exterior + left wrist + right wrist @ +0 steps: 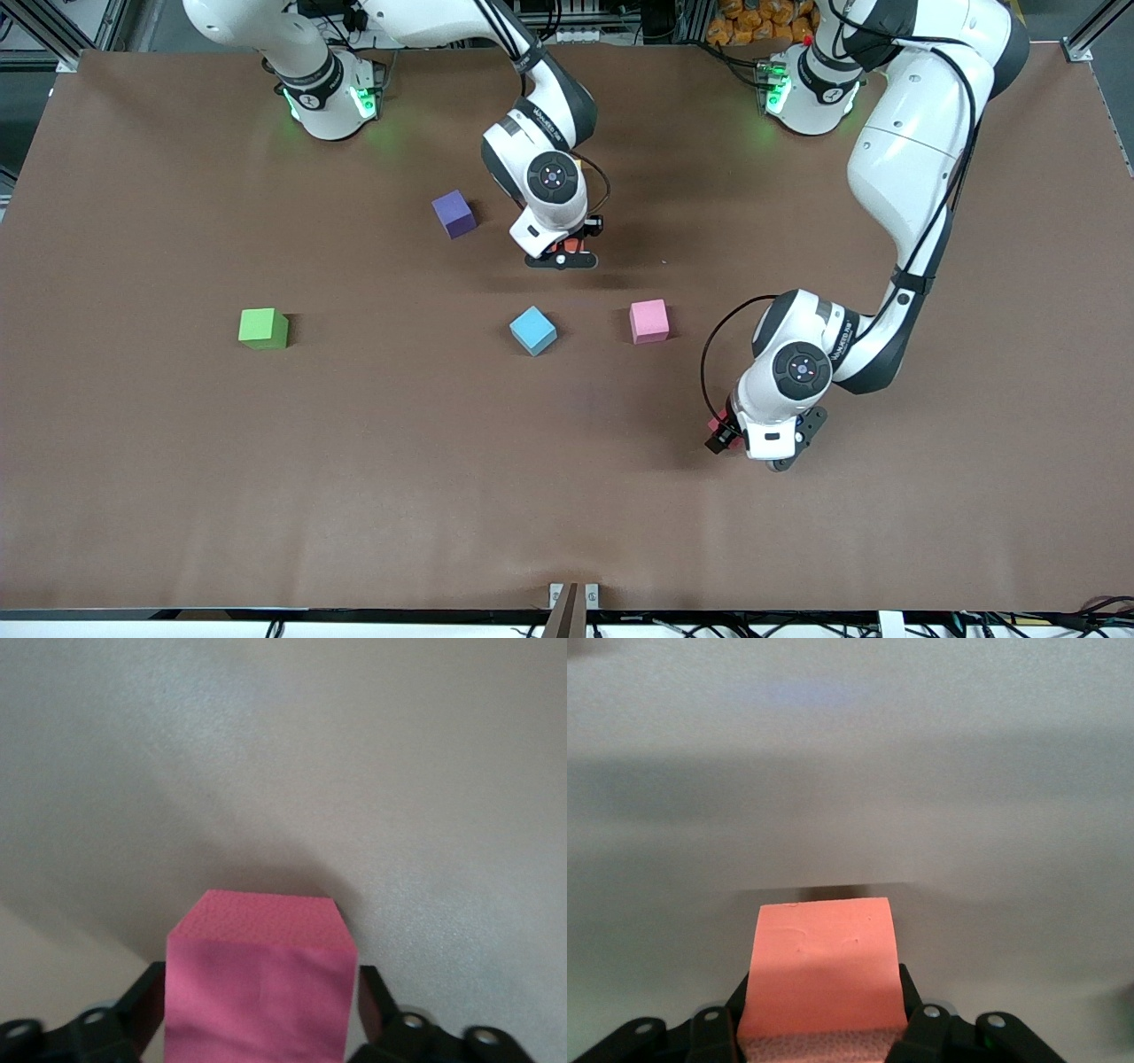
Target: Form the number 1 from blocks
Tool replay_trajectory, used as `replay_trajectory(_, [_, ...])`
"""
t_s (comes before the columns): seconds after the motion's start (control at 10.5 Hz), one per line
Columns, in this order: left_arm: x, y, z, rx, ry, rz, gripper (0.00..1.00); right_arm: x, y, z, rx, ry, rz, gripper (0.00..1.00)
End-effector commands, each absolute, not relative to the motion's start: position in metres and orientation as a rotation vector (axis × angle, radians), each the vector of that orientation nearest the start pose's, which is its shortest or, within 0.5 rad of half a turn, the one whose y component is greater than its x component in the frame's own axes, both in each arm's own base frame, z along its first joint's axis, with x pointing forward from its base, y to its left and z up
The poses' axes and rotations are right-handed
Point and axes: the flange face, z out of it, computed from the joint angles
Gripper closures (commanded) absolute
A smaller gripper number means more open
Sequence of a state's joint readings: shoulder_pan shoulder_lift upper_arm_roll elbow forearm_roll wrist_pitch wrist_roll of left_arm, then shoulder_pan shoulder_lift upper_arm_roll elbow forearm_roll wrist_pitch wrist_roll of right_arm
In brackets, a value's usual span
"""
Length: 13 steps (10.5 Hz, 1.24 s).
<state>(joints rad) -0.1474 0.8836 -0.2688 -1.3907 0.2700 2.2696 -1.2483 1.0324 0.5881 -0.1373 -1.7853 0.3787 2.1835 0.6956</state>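
Surface (177,487): brown sheet, mostly bare; four loose blocks lie on it, well apart from one another.
Right arm: comes from the base at the view's upper left, reaching to mid-surface.
Left arm: comes from the base at the view's upper right, bent down toward the camera's edge of the surface.
Right claw (567,251): clamped on an orange block (822,970), over the surface just beside the purple block; the right wrist view shows the fingers (917,1028) pressed to both sides of it.
Left claw (749,443): fingers (142,1005) flank a deep pink block (257,988) low at the surface, close to its sides; whether they grip it I cannot tell.
Purple block (454,213): toward the bases, apart from the rest.
Green block (262,328): toward the right arm's end, alone.
Blue block (532,330): mid-surface, turned at an angle.
Pink block (648,321): beside the blue one, toward the left arm's end, not touching it.
Step, judged: gathering; no figure 1 has started, no two blocks touch.
Next move, judged: set the orange block down as a first piece, then line others up flush with it.
Obstacles: none in either claw's way; the scattered, skewed blocks need squaring before they join a column.
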Motion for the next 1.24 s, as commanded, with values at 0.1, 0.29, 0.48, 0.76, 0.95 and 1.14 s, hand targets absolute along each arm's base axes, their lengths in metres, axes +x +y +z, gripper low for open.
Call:
replay_trajectory(0.1, [0.694,-0.251,0.197,-2.973,-1.038,-0.078,1.0,0.384,0.505,0.208,-3.095,0.075,0.445,0.36])
replay_trajectory(0.29, [0.695,-0.249,0.2,-2.973,-1.043,-0.082,1.0,0.388,0.504,0.219,-3.083,0.09,0.434,0.0])
replay_trajectory(0.48, [0.694,-0.254,0.203,-2.976,-1.04,-0.086,1.0,0.411,0.489,0.254,-3.045,0.134,0.414,0.0])
replay_trajectory(0.76, [0.675,-0.288,0.214,-2.965,-0.976,-0.053,1.0,0.456,0.449,0.278,-3.007,0.282,0.386,0.0])
replay_trajectory(0.95, [0.664,-0.307,0.252,-2.965,-0.951,-0.03,1.0,0.489,0.404,0.305,-2.976,0.339,0.368,0.0])
replay_trajectory(1.14, [0.631,-0.366,0.284,-3.023,-0.856,0.025,1.0,0.514,0.343,0.323,-3.015,-0.012,0.444,0.0])
